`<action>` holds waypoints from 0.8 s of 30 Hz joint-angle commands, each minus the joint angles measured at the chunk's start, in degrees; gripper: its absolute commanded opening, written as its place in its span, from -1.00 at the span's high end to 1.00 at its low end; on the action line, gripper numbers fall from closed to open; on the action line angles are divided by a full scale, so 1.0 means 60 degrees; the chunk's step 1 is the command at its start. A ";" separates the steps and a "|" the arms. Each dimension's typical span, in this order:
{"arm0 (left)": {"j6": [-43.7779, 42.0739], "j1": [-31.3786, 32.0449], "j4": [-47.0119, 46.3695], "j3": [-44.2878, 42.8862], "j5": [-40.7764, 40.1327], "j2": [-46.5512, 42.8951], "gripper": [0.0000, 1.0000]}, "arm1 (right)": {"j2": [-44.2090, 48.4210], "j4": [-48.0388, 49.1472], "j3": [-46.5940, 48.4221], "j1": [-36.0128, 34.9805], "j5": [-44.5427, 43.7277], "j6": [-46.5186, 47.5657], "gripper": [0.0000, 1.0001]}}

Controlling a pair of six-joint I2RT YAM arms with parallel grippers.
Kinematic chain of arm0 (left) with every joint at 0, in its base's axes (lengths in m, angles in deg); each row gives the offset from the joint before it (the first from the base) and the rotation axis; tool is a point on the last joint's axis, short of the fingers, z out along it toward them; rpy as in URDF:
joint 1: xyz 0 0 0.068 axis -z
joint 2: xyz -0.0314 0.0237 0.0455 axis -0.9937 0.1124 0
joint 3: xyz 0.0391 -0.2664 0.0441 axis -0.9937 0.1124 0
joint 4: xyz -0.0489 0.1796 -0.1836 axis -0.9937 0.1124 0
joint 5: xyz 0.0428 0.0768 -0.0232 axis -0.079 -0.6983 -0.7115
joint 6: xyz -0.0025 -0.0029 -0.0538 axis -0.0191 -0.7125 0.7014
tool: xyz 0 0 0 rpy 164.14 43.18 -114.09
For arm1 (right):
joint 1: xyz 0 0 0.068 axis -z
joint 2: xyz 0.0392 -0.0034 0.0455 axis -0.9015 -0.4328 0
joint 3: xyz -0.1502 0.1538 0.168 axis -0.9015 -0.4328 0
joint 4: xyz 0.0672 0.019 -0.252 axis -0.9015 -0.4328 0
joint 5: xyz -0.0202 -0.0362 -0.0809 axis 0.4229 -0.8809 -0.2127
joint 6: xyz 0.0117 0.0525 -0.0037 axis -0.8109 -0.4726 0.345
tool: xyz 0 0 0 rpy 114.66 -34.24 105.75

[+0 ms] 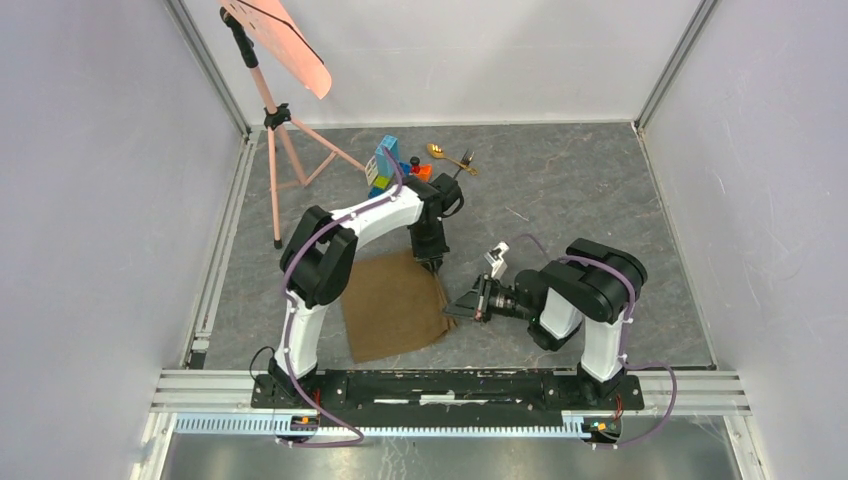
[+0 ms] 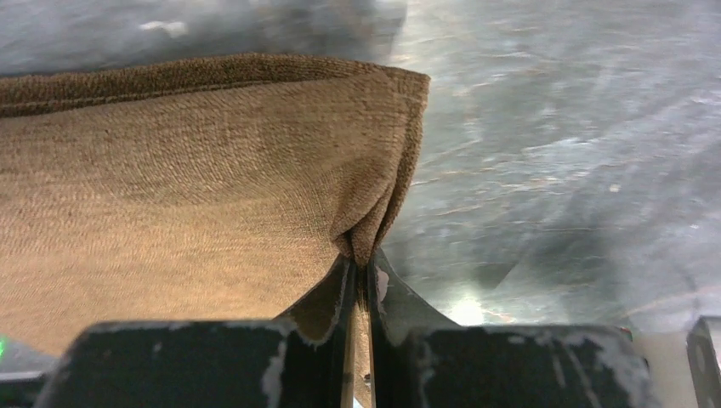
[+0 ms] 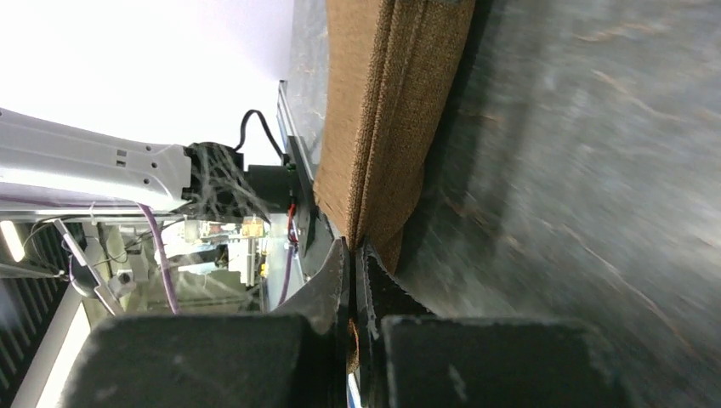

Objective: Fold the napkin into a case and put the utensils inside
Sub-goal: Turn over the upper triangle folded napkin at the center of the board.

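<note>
Brown woven napkin (image 1: 395,310) lies folded near the near edge of the grey surface (image 1: 580,200), left of its middle, held at its right side by both grippers. The left gripper (image 2: 361,265) has its fingers nearly closed, pinching a corner of the cloth. The right gripper (image 3: 353,251) has its fingers fully closed on the stacked edge nearer the bases.

We judge the main risk to be a layer slipping. Each pinch sits at the very tips, so a pull could free the lower layer and let the fold open or skew. The two grippers are also close together, so uneven motion could stretch the cloth between them or make them knock.

The small gold spoon (image 1: 437,152) and thin dark fork (image 1: 466,160) lie well apart from the napkin near the far edge, beside colourful toy blocks (image 1: 388,165).

We cannot tell how many layers each pinch holds. From above, the left arm (image 1: 340,240) leaves most of the napkin's far edge in view, and the fork is small but can be made out.
</note>
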 commanded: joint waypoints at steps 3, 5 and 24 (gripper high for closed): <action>-0.0735 -0.0289 -0.3053 -0.1120 0.0338 0.0679 0.95 | 0.0927 -0.0614 -0.1290 0.0929 0.2927 0.1501 0.95; -0.0736 -0.0272 -0.3409 -0.1107 0.0749 0.0708 0.80 | 0.1616 -0.2524 -0.1259 0.1273 0.2941 0.2584 0.72; -0.2395 -0.1159 -0.3700 0.3852 0.2127 -0.5910 -0.44 | 0.5486 -1.4442 0.2633 -0.0143 -0.3524 0.7542 -0.21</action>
